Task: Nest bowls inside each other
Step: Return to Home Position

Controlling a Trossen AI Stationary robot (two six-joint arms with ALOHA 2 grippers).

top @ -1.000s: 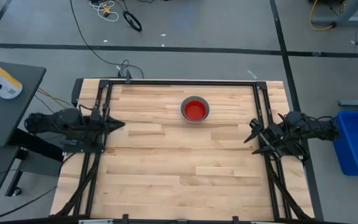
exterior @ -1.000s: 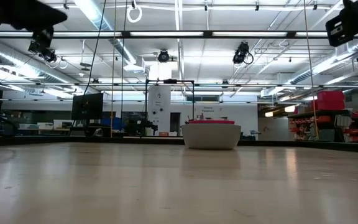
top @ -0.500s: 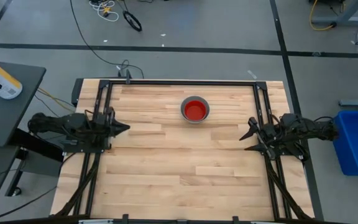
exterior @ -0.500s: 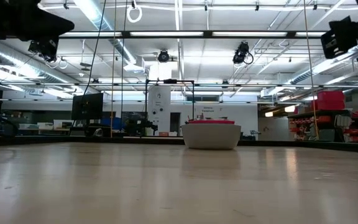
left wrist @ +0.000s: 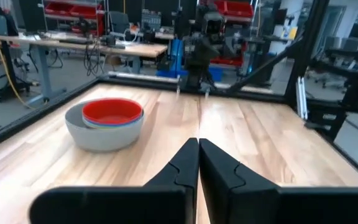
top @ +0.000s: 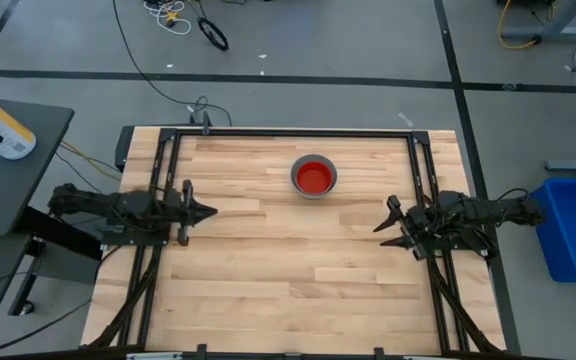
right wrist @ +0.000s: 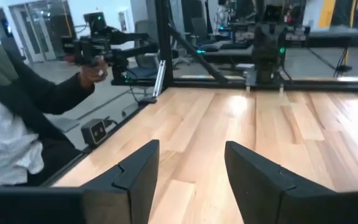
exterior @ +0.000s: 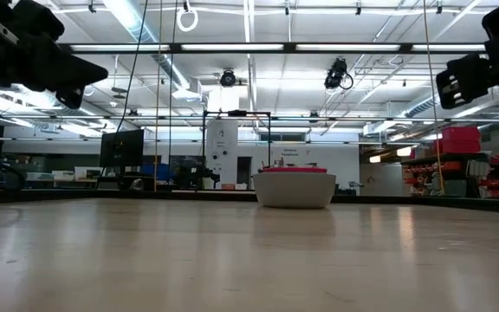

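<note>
High view: nested bowls (top: 314, 177) sit between and well clear of the closed, empty left claw (top: 208, 211) and the spread, empty right claw (top: 383, 216), so probably only a wide arm swing would knock them.

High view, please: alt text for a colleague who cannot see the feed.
One nested stack of bowls, red innermost and grey outermost, sits toward the top middle of the wooden table. The left gripper, shut, and the right gripper, open, hang near the table's side edges, clear of the stack.

Matte black jointed arms (top: 98, 205) end in angular, wedge-shaped black pincer fingers (left wrist: 229, 177)
</note>
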